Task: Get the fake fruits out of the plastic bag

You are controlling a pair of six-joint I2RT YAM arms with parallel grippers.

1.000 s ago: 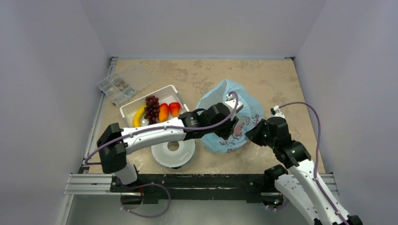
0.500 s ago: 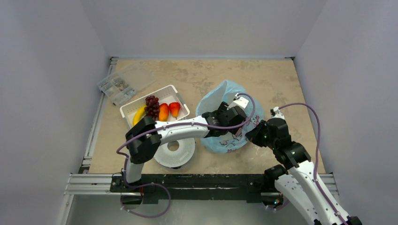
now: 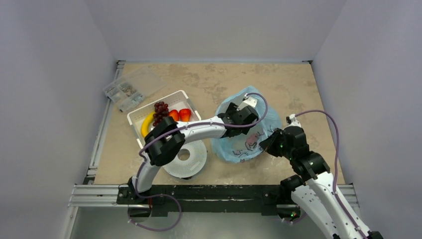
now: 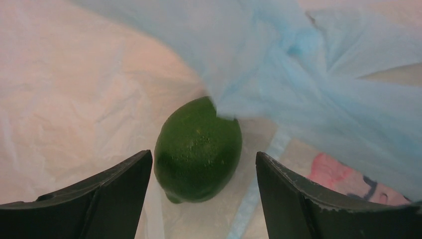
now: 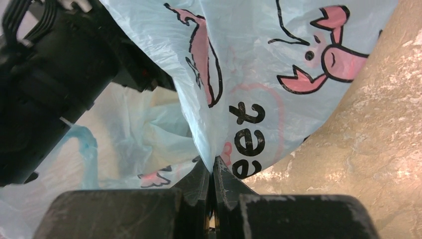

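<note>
Two grippers are working at the plastic bag (image 3: 239,147), which is lying on the table (image 3: 278,79) just right of the white perforated disc (image 3: 195,160). My left gripper (image 4: 204,155) is sitting inside the bag mouth with its jaws standing wide apart. A green fruit (image 4: 198,149) is lying between the two fingers (image 4: 114,194) on the bag's inner film, with a gap showing on each side, so nothing is being gripped. A fold of blue film is draping over the fruit's upper right edge. My right gripper (image 5: 214,167) is pinching the printed wall of the bag at its near right side, jaws pressed fully together on the thin film. Four fake fruits are resting in the white slotted basket (image 3: 135,117), left of the bag: a yellow piece (image 3: 146,125), dark grapes (image 3: 159,111), an orange-red mango (image 3: 174,115) and a red strawberry (image 3: 185,114). One clear compartment box (image 3: 127,90) is sitting beyond the basket, near the table's far left corner
</note>
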